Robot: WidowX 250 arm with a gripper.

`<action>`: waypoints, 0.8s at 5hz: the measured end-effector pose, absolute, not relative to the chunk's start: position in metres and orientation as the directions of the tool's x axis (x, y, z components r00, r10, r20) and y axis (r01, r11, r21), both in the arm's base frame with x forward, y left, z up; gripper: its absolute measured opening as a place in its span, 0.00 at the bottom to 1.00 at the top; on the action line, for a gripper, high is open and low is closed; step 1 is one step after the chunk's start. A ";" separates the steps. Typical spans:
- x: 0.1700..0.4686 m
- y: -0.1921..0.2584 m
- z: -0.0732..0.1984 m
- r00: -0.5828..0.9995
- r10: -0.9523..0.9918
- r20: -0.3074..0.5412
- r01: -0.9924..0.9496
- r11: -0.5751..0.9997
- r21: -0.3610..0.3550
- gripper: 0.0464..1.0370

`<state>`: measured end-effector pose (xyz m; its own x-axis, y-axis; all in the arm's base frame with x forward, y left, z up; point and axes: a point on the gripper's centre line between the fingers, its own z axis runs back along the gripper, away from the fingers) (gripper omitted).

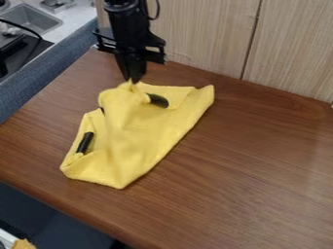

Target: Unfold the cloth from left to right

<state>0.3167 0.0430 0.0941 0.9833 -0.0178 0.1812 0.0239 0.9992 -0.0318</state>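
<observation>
The end effector (134, 78) is closed, pinching a raised peak of the yellow cloth (137, 133) near the wood panel (201, 39). The cloth lies on the desk (247, 160) in front of that panel, bunched, its edges folded in. Unfolding looks partly done at best: the held part must apparently be drawn rightward and laid flat.

One yellow cloth (139, 131); two dark elongated pieces (158, 100); one robot arm (123, 22); one tool (133, 80); one wooden tabletop (253, 160); one grey sink (31, 20).
</observation>
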 end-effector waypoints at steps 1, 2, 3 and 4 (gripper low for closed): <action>0.298 0.010 0.091 0.975 -0.095 0.203 0.103 0.994 -0.031 0.01; 0.280 -0.013 0.076 0.967 -0.162 0.198 0.169 0.985 -0.021 0.01; 0.262 -0.042 0.055 0.945 -0.261 0.197 0.267 0.964 -0.001 0.01; 0.257 -0.060 0.033 0.929 -0.316 0.193 0.321 0.947 0.005 0.01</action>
<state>0.2575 -0.0596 0.0334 0.9290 -0.3160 0.1928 0.3211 0.9470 0.0050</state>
